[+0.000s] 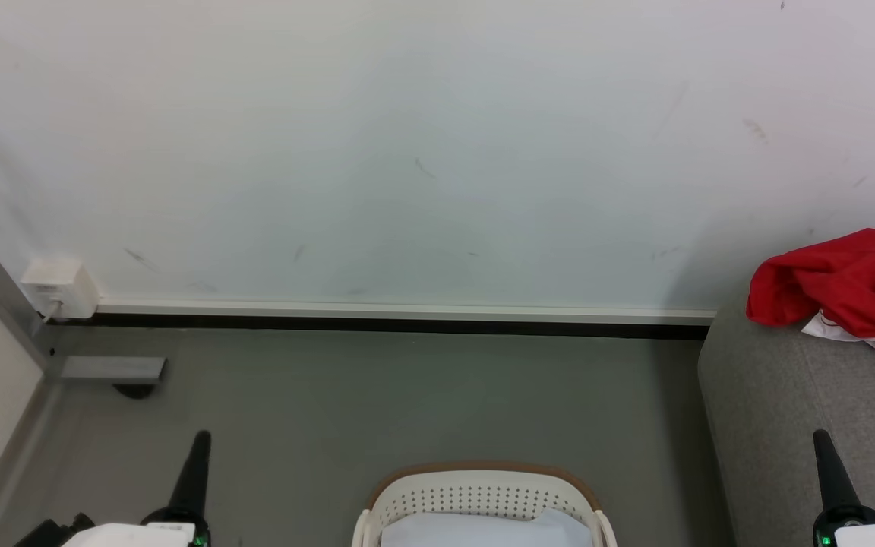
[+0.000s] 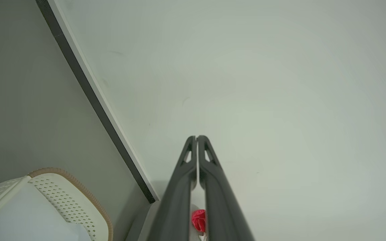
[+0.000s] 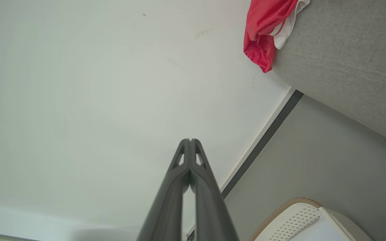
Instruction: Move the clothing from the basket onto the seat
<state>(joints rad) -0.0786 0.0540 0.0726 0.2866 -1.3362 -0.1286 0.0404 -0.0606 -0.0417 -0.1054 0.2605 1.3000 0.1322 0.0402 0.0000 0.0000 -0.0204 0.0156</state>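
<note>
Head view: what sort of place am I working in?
Likely a home-style room, perhaps a mock-up: grey couch with red clothing on it, laundry basket on the floor, plain white wall.

Grey floor point(image 1: 407, 395), basket point(image 1: 483, 495) on it, red clothing point(image 1: 848, 277) on seat point(image 1: 787, 414)

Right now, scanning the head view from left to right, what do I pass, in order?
white wall box → left gripper → basket → right gripper. The seat and the clothing lying on it span the right gripper's position, so I leave them unordered.
</note>
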